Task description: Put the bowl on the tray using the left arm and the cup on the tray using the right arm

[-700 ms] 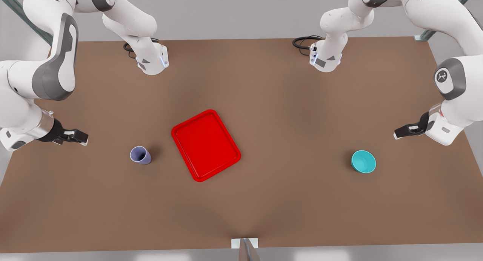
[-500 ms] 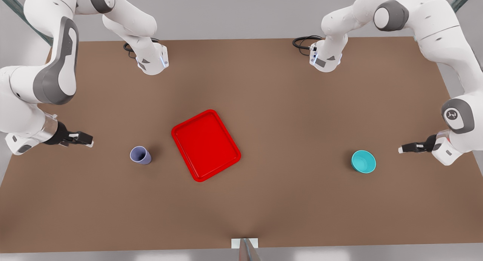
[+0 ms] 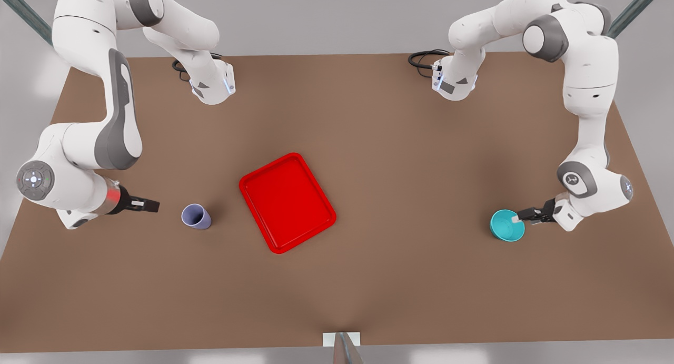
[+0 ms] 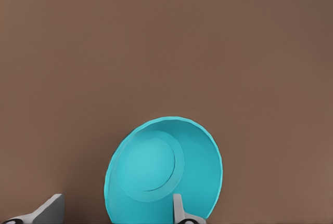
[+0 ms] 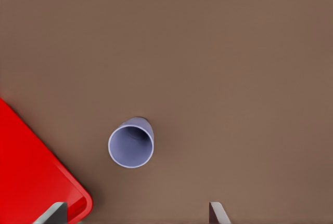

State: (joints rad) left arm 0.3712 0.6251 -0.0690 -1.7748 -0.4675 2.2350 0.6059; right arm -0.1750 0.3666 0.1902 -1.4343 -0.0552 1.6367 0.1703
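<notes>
The teal bowl [image 3: 505, 226] stands on the table at the front view's right. My left gripper [image 3: 518, 215] is open at its rim; in the left wrist view one finger [image 4: 178, 208] sits inside the bowl [image 4: 156, 172] and the other finger [image 4: 52, 208] outside it. The lavender cup [image 3: 196, 216] stands upright just left of the red tray [image 3: 287, 202] in the front view. My right gripper [image 3: 150, 206] hovers open a short way left of the cup, apart from it. The right wrist view has the cup [image 5: 131, 142] ahead of the gripper [image 5: 135, 213], beside a corner of the tray [image 5: 31, 167].
The brown table [image 3: 395, 158] carries both arm bases at its far edge, with black cables [image 3: 424, 58] beside them. A small white bracket [image 3: 341, 338] sits at the middle of the near edge. The tray holds nothing.
Both arms swung inward and lower. The left gripper travelled from the table's side to the bowl's rim. The right gripper slid closer to the cup.
</notes>
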